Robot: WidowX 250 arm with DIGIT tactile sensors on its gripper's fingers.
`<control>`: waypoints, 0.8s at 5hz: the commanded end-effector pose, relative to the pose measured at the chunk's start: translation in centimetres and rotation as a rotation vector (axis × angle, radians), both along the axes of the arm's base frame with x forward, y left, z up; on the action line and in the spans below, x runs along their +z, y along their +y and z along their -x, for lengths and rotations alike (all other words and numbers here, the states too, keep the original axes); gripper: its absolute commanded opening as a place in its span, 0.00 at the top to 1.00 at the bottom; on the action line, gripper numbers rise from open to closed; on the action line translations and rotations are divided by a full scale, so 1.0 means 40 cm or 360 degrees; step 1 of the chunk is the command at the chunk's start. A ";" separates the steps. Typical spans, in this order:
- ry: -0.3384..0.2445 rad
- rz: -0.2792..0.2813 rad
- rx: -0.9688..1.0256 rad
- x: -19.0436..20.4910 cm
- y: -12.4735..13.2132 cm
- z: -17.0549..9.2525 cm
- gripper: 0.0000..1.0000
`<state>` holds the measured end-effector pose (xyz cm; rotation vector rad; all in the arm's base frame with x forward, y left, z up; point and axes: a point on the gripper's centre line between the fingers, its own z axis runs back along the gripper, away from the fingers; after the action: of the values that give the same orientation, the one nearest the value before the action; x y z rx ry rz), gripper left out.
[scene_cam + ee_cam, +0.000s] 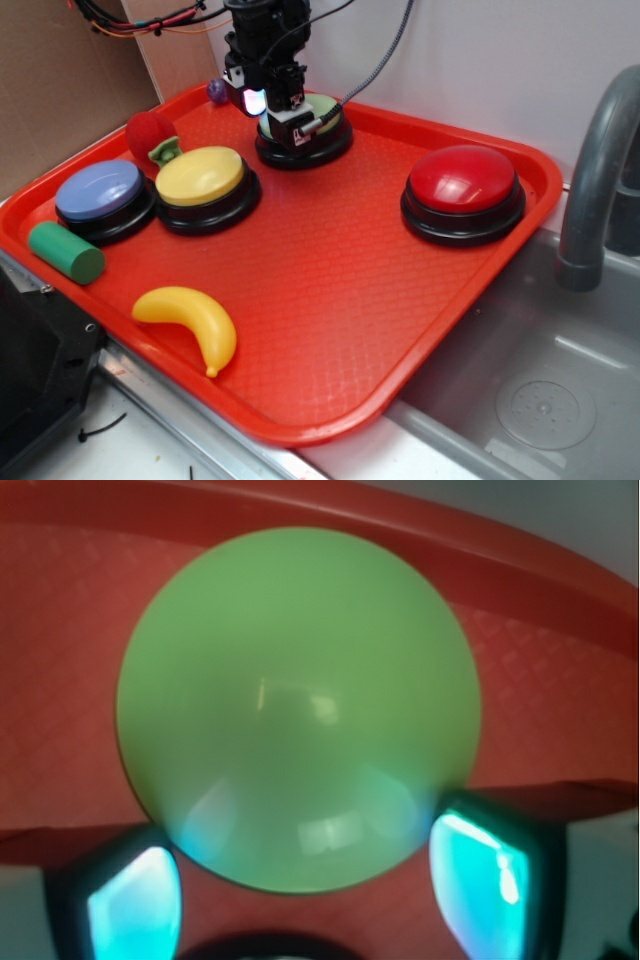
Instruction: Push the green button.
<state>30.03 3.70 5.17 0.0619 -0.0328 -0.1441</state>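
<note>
We see the claw (pixel 278 112) directly over the green button (pixel 325 110), which sits at the far side of the red tray (pixel 330 300), behind the yellow button (pixel 200 175). In the wrist view its two fingertips (pixel 135 905) stand wide apart, holding nothing. We judge the dome rigid, smooth and slippery, sprung on a black base; it calls for a downward press at centre, not a grasp.

The green button (pixel 318 112) is sitting upright near the far rim of the red tray (pixel 330 330). Its pale green dome (pixel 298 705) is resting on a black round base, partly hidden in the exterior view.
</note>
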 end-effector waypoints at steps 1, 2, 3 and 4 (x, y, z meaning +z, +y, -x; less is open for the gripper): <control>-0.0214 0.0001 0.0139 0.253 0.029 0.043 0.00; -0.0219 -0.0018 0.0172 0.258 0.032 0.043 0.00; -0.0210 -0.0017 0.0194 0.271 0.028 0.048 0.00; -0.0172 -0.0025 0.0224 0.282 0.026 0.054 0.00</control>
<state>27.07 4.87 13.92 0.0709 -0.0449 0.0032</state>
